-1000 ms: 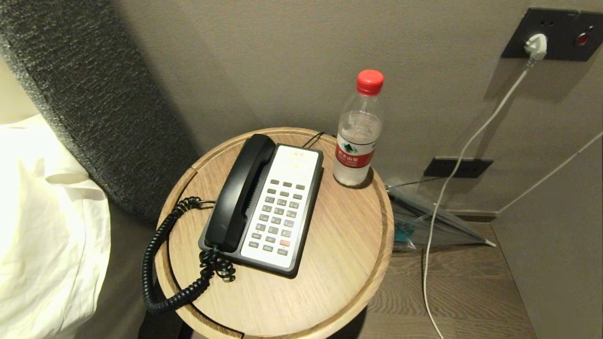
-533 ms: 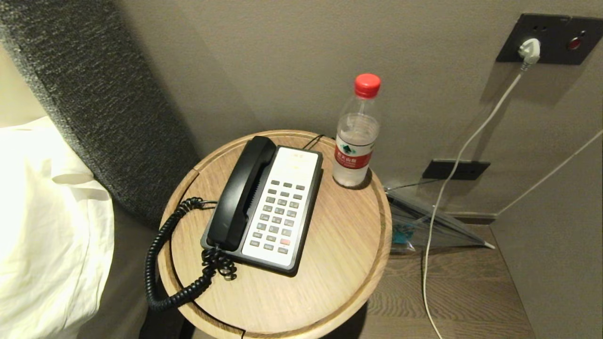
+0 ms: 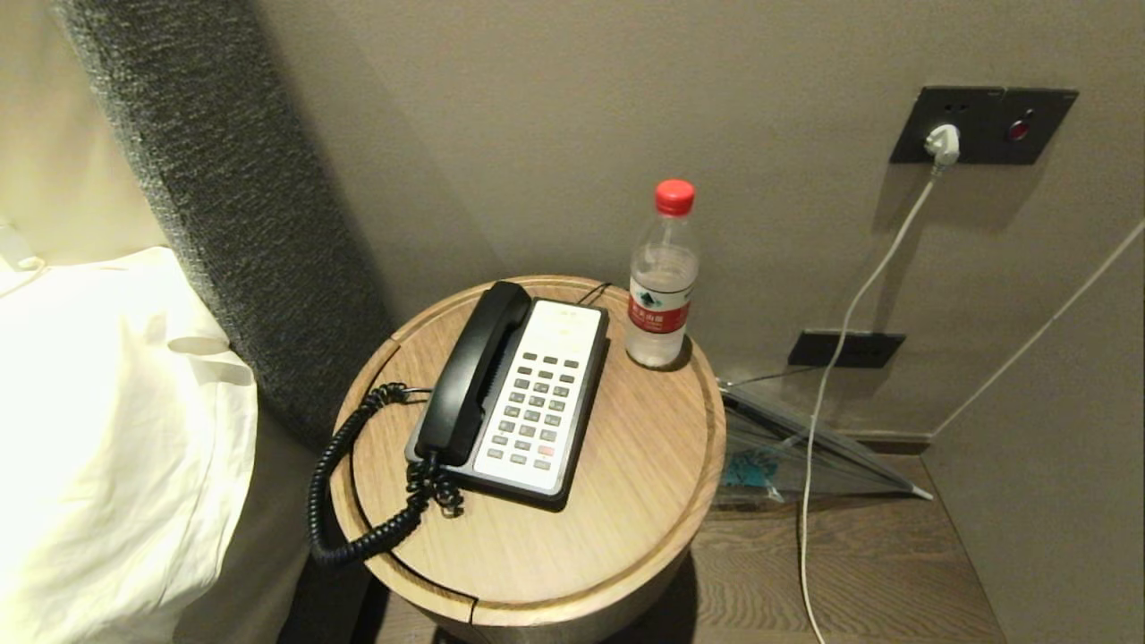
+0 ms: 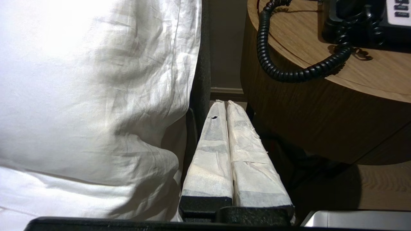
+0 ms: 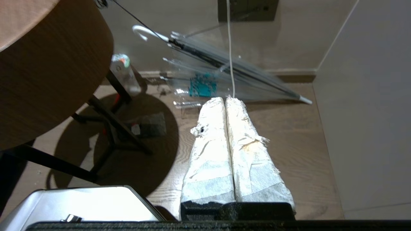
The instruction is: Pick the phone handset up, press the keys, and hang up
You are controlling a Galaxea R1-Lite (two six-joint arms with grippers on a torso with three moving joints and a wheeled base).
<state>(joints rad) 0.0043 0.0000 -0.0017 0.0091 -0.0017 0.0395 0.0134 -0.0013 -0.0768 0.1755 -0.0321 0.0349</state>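
Left gripper (image 4: 226, 104): you see its fingers pressed together, low beside the round table (image 4: 321, 112).
Phone handset (image 3: 474, 371): cradled above, well apart.
Right gripper (image 5: 224, 100): closed too.

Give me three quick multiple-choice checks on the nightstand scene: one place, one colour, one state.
1. The water bottle stands: A) behind the phone's right corner B) on the floor C) on the bed.
2. Its cap is: A) blue B) red C) white.
3. The handset is: A) lifted B) dangling C) resting on the phone.

Answers: 1 A, the bottle stands on the round table beside the phone's far right corner. 2 B, the cap shows red. 3 C, the handset lies in its cradle left of the keys; no gripper touches it.
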